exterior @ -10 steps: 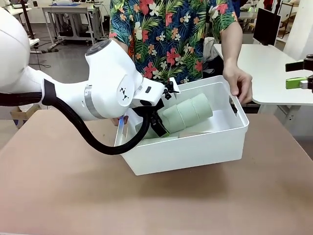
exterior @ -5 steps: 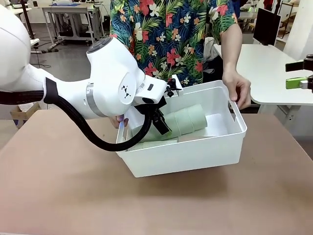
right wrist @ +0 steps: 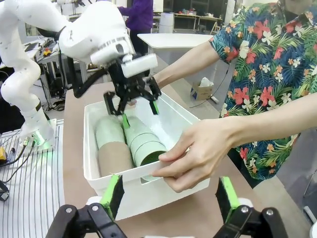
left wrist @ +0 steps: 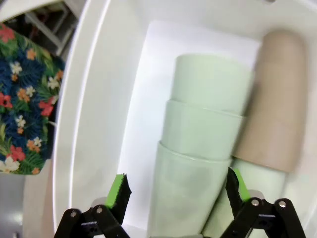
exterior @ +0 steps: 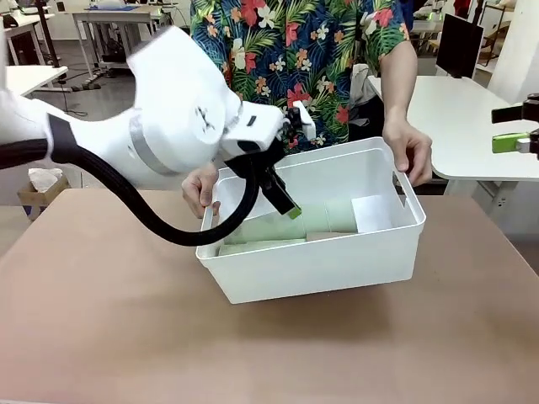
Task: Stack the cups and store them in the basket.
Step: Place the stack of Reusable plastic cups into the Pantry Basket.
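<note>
1. Two robot hands matter to you here. Your left hand (exterior: pixel 285 199) hangs over the near-left part of the basket (exterior: pixel 320 269), its fingers spread apart with nothing between them.
2. Look at the left wrist view: that hand (left wrist: pixel 176 191) has its green pads either side of the stack of mint cups (left wrist: pixel 200 148) but clear above it, not touching.
3. Your right hand (right wrist: pixel 169 196) sits well back from the basket, jaws wide apart and empty; from it you look across at the basket and the left arm.
4. The cups lie on their sides on the basket floor. Three mint cups are nested one inside the next, and you can see their rims as steps along the stack.
5. A tan-brown cup (left wrist: pixel 275 116) lies just beside that stack, touching it along its length, with another mint cup (left wrist: pixel 260 178) showing at its end. You cannot tell from the pictures whether these two are nested.
6. In the front view the mint stack (exterior: pixel 290 223) runs along the basket's left half, partly hidden by the near wall.
7. The basket is held above the brown tabletop (exterior: pixel 101 320), slightly tilted, its right side raised.
8. The person across from you holds the basket with both hands: one hand (exterior: pixel 411 145) grips the rim at the right end, the other hand (exterior: pixel 199 187) holds the rim at the left end, just behind your left arm.
</note>
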`<control>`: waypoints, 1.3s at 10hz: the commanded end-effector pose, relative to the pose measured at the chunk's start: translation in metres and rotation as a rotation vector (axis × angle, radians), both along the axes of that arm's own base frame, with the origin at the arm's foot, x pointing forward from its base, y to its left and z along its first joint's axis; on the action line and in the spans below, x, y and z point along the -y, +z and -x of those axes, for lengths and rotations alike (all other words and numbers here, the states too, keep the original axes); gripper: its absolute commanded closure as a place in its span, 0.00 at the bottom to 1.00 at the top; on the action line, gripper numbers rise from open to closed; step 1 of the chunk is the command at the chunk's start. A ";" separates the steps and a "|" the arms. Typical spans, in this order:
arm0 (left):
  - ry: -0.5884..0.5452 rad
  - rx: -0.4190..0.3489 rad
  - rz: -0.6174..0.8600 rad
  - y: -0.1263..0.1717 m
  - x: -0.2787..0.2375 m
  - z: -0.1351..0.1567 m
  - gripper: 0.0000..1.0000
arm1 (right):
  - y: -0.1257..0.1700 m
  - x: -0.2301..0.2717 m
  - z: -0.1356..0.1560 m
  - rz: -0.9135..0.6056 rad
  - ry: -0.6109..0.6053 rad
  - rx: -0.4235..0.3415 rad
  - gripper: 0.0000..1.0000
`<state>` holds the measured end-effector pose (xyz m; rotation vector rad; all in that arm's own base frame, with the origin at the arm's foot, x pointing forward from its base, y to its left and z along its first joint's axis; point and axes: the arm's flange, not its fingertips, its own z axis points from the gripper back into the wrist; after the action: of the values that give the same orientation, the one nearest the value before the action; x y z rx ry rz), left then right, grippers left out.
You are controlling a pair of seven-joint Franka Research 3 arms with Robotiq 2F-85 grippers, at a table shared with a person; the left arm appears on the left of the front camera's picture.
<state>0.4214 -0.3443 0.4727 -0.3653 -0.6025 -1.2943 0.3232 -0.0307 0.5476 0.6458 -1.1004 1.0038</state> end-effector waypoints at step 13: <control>-0.137 -0.009 0.541 0.118 -0.367 0.060 0.00 | 0.000 -0.001 -0.003 -0.017 0.004 0.026 0.00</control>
<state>0.3612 0.0315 0.5959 -0.8778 -0.9249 -1.2032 0.3237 -0.0307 0.5472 0.6438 -1.0973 1.0032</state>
